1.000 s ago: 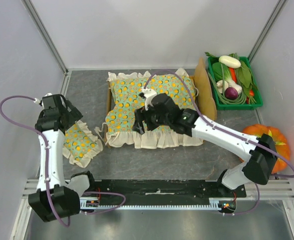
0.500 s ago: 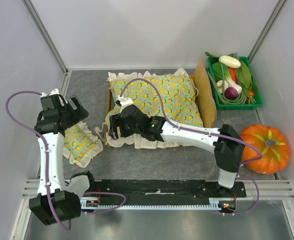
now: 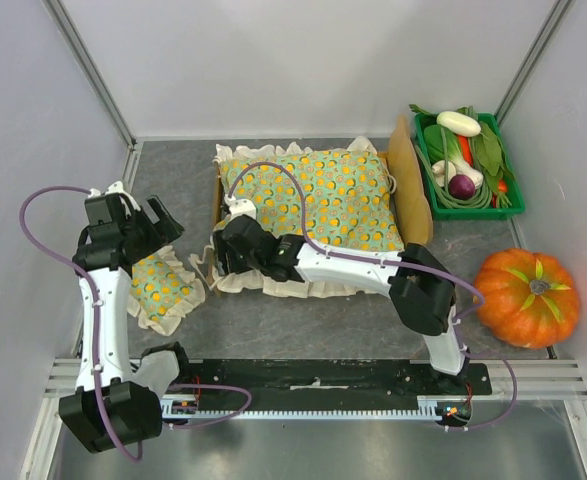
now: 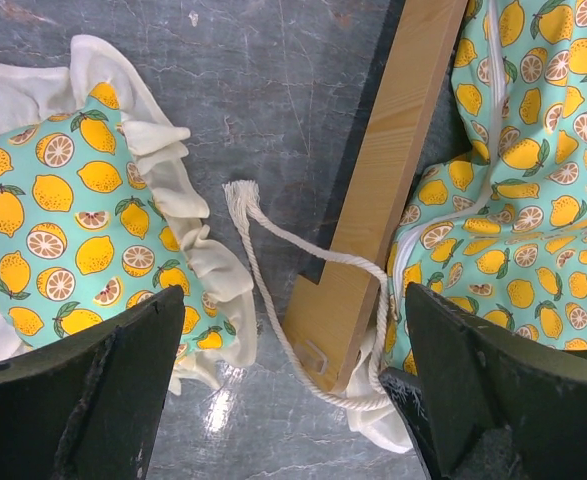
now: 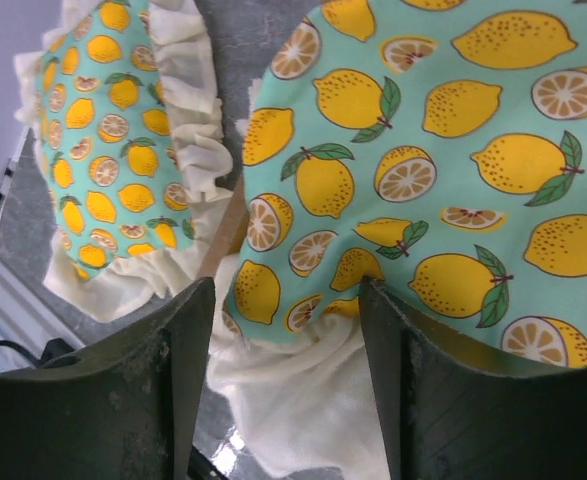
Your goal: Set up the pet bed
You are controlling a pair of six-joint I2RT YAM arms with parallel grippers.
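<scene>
The pet bed (image 3: pixel 410 180) lies at mid-table, its arched headboard on the right and its light-wood rail (image 4: pixel 383 180) on the left. A lemon-print frilled cushion (image 3: pixel 318 200) covers the bed's base. My right gripper (image 3: pixel 228 250) is at the cushion's front-left corner. Its jaws (image 5: pixel 285 300) stand open astride the cushion (image 5: pixel 423 150) and its cream frill (image 5: pixel 303 400). A small matching pillow (image 3: pixel 158 288) lies on the table left of the bed. My left gripper (image 3: pixel 145 212) hovers open above the gap between pillow (image 4: pixel 53 230) and rail, over a white rope (image 4: pixel 273 240). Its jaws (image 4: pixel 293 300) hold nothing.
A green crate of vegetables (image 3: pixel 468 165) stands at the back right, beside the headboard. An orange pumpkin (image 3: pixel 528 298) sits at the right near my right arm's base. Grey walls close in the left, back and right sides.
My right gripper has swept left from the middle of the cushion to its front-left corner, and its jaws have narrowed a little. The left gripper has shifted slightly and opened wider.
</scene>
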